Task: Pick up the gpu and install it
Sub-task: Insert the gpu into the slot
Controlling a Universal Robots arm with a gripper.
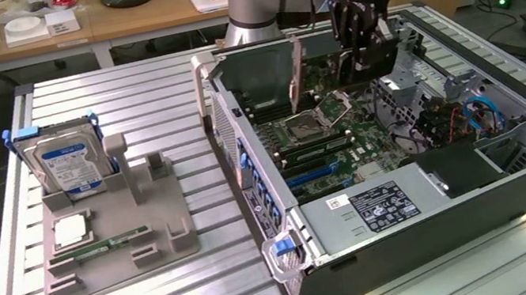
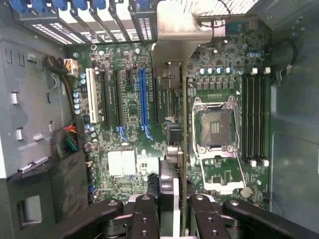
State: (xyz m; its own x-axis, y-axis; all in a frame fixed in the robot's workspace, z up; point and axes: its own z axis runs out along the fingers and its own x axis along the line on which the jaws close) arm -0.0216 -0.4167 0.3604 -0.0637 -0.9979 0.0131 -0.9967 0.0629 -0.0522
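Observation:
The gpu (image 1: pixel 262 75) stands on edge inside the open computer case (image 1: pixel 524 176), above the motherboard (image 1: pixel 331 136). My gripper (image 1: pixel 368 58) is shut on its upper edge at the end away from the bracket. In the wrist view the gpu (image 2: pixel 184 149) appears edge-on between the fingers (image 2: pixel 144 216). Its silver bracket (image 2: pixel 174 35) is still clear of the rear slot openings. The card runs between the long blue slot (image 2: pixel 143 99) and the CPU socket (image 2: pixel 214 127). Whether it touches a slot is hidden.
A grey fixture (image 1: pixel 166 240) at the exterior view's left carries a silver hard drive (image 1: pixel 67 160) with a blue label and a green memory stick (image 1: pixel 108 244). A power supply (image 1: pixel 380 204) and cables (image 1: pixel 451 120) crowd the case. Memory slots (image 2: pixel 254 114) flank the socket.

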